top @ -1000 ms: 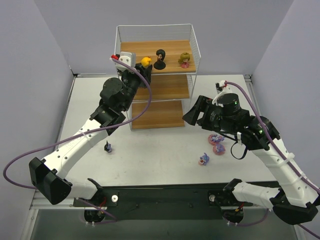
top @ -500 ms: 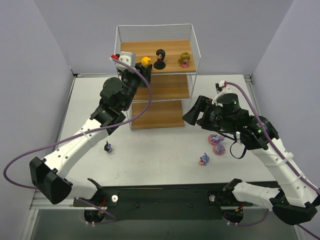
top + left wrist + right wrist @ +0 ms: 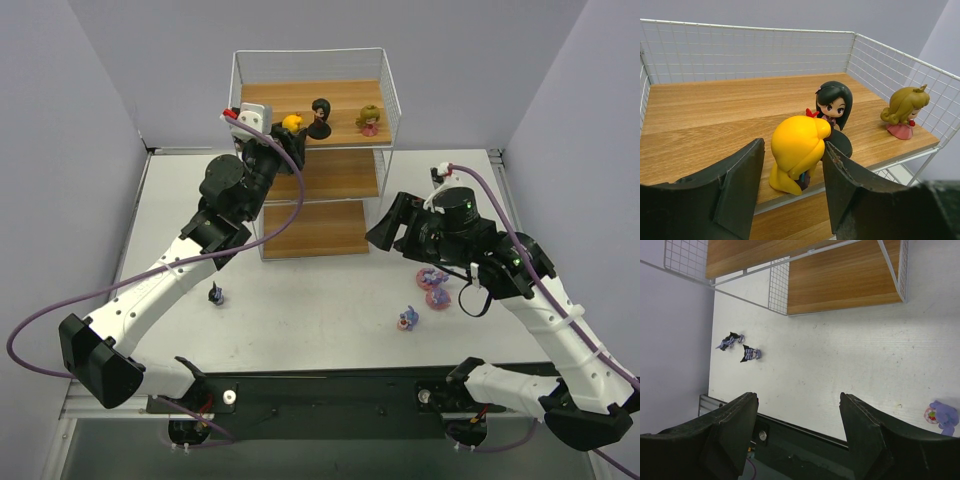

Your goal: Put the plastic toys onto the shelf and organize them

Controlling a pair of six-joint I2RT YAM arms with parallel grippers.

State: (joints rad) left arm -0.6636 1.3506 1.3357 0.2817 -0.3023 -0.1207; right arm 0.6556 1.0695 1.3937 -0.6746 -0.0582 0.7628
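The left gripper (image 3: 793, 150) is up at the top board (image 3: 710, 110) of the shelf (image 3: 320, 170). Its fingers stand apart on either side of the yellow doll (image 3: 796, 137). There's a clear gap on one side, and the other finger only just meets the head, so the jaws are parted and nothing is being squeezed. The doll stands on its own base near the board's front edge. I'd guess that's the point: it is set in line with the others, with room for the fingers to draw off without tipping it.

Just past the finger that touches it stands the black-haired doll (image 3: 834, 105), its round base against the yellow one or very nearly so. Further out that way, close by the wire wall, is the blonde doll (image 3: 905, 112) in pink. So the top tier holds three. What shows of the two lower boards carries no toys, though the arm hides part of the middle one.

The right gripper (image 3: 797, 410) hangs over the table (image 3: 850, 355) with its jaws wide and nothing between them — waiting its turn, I'd say. Well ahead of it lie two dark blue-purple figures (image 3: 750, 354), and three purple-pink bunny figures (image 3: 438, 297) sit on the table close under that arm.
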